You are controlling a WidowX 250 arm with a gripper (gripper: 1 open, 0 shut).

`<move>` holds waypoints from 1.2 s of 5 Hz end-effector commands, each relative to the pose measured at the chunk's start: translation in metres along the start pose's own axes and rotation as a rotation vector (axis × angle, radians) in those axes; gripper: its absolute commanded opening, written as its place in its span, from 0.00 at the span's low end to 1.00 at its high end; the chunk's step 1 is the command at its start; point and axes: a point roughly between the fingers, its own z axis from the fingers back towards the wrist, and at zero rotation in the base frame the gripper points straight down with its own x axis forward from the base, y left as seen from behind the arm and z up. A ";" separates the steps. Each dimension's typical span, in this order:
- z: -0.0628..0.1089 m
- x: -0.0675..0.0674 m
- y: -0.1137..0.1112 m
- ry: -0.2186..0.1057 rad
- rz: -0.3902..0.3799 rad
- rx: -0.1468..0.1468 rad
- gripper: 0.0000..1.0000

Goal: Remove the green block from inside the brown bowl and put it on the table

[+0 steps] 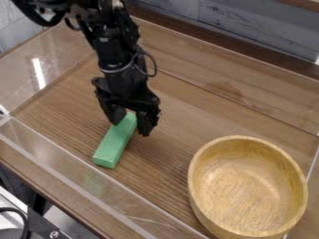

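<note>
Flat on the counter [237, 103], left of the middle: green block [111, 149], long way running from near left up to far right. Right over its far end: black hand [130, 121], pointing straight down, fingers spread wide, one on each side of the block's tip, gripping nothing. Block let go and lying loose. Over to the right, near the front corner: brown bowl [294, 177], sitting well apart from the block. Low clear walls [56, 149] around the counter.

Green block [114, 146] flat on table [225, 98], open end effector [129, 122] astride.
</note>
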 end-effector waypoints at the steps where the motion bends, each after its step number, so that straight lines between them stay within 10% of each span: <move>1: 0.001 0.004 -0.002 -0.019 -0.006 0.004 1.00; 6: -0.025 -0.005 -0.004 0.039 0.033 -0.021 1.00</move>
